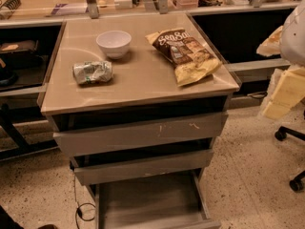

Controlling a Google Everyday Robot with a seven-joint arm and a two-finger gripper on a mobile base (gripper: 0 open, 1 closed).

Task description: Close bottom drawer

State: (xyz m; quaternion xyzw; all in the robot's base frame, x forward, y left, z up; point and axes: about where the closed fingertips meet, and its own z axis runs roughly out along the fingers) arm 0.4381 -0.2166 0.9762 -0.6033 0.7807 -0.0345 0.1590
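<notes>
The bottom drawer is the lowest of three grey metal drawers in a small cabinet. It is pulled far out towards me, an empty deep box with thin side rails, and its front reaches the lower edge of the view. The middle drawer front and the top drawer front, which has orange scratches, stick out only a little. My arm's pale parts show at the right edge, with the gripper hanging to the right of the cabinet, above and right of the bottom drawer and apart from it.
On the cabinet top are a white bowl, a crushed can and a chip bag. Counters stand behind. Office chair wheels are on the floor at right. A cable lies at lower left.
</notes>
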